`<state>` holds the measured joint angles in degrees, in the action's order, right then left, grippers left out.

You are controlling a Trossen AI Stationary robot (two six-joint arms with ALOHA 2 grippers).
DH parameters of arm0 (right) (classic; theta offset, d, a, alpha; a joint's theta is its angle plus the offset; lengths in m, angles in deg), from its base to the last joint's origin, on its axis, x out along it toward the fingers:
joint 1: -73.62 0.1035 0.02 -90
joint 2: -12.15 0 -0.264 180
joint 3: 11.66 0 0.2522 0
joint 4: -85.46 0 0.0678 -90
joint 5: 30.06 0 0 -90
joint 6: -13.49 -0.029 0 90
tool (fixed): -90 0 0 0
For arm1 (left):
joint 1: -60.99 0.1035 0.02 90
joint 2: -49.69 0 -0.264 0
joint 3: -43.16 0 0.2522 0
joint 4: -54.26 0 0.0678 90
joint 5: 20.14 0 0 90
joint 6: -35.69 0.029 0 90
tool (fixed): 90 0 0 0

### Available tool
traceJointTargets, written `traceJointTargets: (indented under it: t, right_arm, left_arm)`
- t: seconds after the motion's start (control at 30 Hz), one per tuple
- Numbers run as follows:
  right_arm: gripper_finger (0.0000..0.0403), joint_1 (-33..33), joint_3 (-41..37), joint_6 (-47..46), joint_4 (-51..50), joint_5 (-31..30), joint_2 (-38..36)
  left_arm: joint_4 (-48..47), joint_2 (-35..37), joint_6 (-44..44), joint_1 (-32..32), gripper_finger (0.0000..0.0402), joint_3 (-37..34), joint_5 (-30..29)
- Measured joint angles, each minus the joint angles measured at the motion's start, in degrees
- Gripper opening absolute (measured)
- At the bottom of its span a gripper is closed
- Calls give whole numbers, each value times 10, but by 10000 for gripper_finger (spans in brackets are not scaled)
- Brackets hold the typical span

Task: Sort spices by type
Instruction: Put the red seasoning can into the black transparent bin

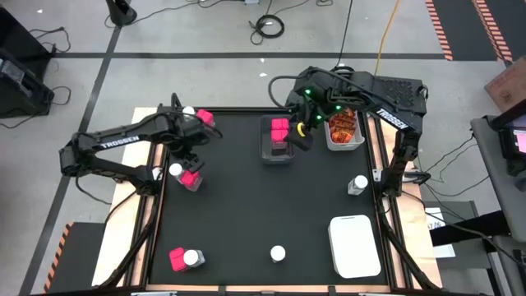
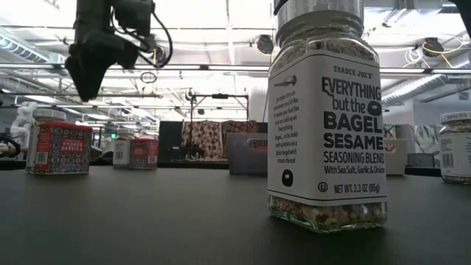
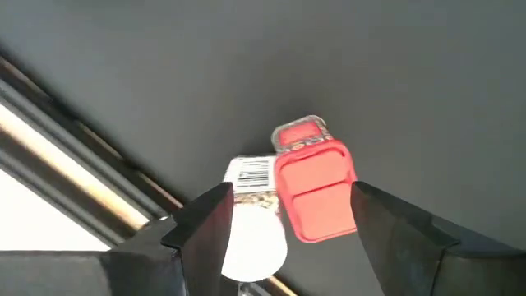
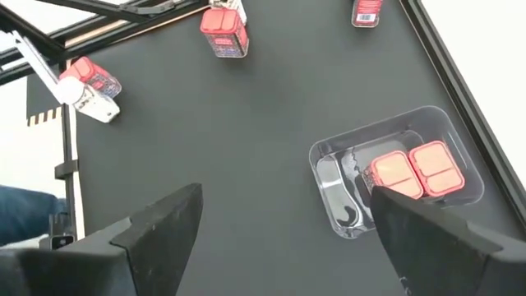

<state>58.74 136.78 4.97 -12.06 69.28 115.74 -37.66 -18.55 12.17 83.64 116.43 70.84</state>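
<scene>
**Spice sort: left gripper above a tin-and-jar pair, right gripper beside the clear bin**

Two pink-lidded tins (image 1: 280,128) sit side by side in the far half of a clear bin (image 1: 278,153) at about 12 o'clock on the black table (image 1: 271,205); the near half of the bin shows only its dark bottom. Just to the bin's 3 o'clock side a second clear bin (image 1: 345,141) holds orange-red sachets (image 1: 343,125).

At 9 o'clock a pink tin (image 1: 191,178) stands touching a white-lidded jar (image 1: 175,171). In the left wrist view this same pair lies between the fingers, tin (image 3: 316,189) and jar (image 3: 255,222) side by side.

Another pink tin (image 1: 204,117) and a white-lidded jar (image 1: 189,111) are at 10 o'clock, by the far-left corner. A further tin (image 1: 176,260) and jar (image 1: 192,257) touch at 7 o'clock. Single jars stand at 6 o'clock (image 1: 278,254) and at 3 o'clock (image 1: 358,184). A white lidded box (image 1: 354,245) lies at 5 o'clock.

Left gripper (image 1: 191,158): above the 9 o'clock pair, jaws parted, holding nothing.

Right gripper (image 1: 302,136): between the two clear bins, jaws spread wide, empty; its wrist view shows the bin (image 4: 394,168) with both tins off to one side of the fingers.

The low view is dominated by a seasoning jar (image 2: 327,118) close to the lens.
</scene>
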Motion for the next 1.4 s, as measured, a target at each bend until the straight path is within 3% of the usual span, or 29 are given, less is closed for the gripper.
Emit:
traceJointTargets:
  t: [0.67,0.9,1.1,1.4]
  right_arm:
    - [345,20,0,-8,7,0,15]
    - [345,20,0,-3,9,0,15]
    - [345,20,0,2,9,0,15]
    - [345,20,0,2,10,0,15]
  left_arm:
    - [83,0,14,-18,249,-94,65]
    - [86,0,14,-18,249,-95,54]
    - [107,0,16,-18,249,-95,-6]
    - [113,0,30,-18,249,-95,-12]
